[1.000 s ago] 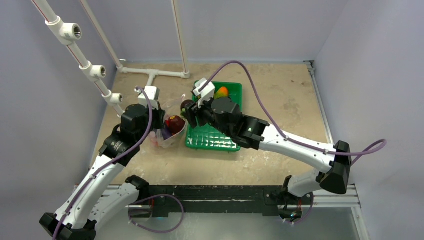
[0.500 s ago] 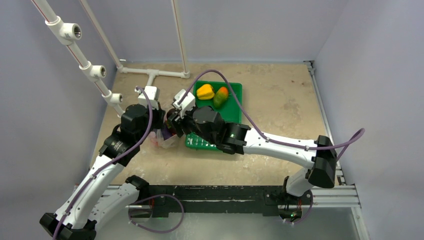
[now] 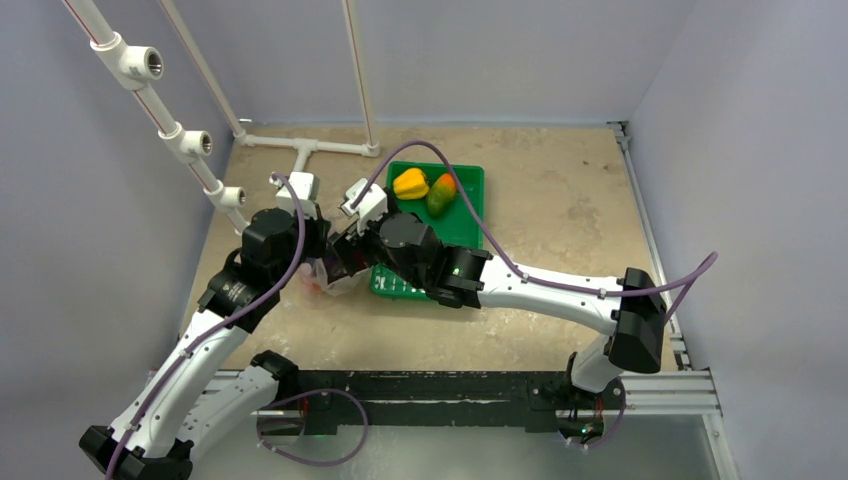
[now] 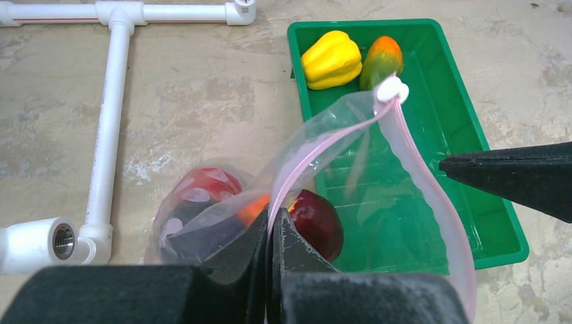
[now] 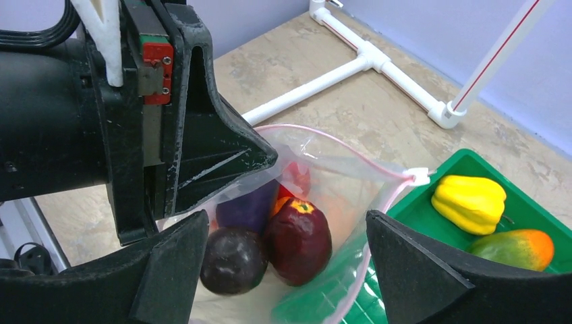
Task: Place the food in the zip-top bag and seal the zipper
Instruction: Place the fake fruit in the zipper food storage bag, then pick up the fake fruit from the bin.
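The clear zip-top bag (image 3: 327, 277) stands open left of the green tray (image 3: 470, 215). My left gripper (image 4: 271, 216) is shut on its pink zipper (image 4: 307, 160) and holds the mouth up. My right gripper (image 5: 287, 229) is open and empty just above the mouth. In the bag lie a dark red piece (image 5: 300, 239), a dark purple round piece (image 5: 233, 260), the purple eggplant (image 5: 249, 206) and the red tomato (image 4: 202, 189), with something orange behind. The yellow pepper (image 3: 410, 183) and the green-orange mango (image 3: 441, 193) lie in the tray's far end.
White PVC pipework (image 3: 300, 148) lies on the table behind the bag, and pipes rise at the left (image 3: 165, 120). The white slider (image 4: 392, 88) sits at the zipper's far end, over the tray edge. The right arm (image 3: 540, 285) crosses the tray's near end.
My right gripper moved left from the tray to over the bag mouth. The dark round piece it carried now lies in the bag, and its jaws are open. The left gripper has held still.
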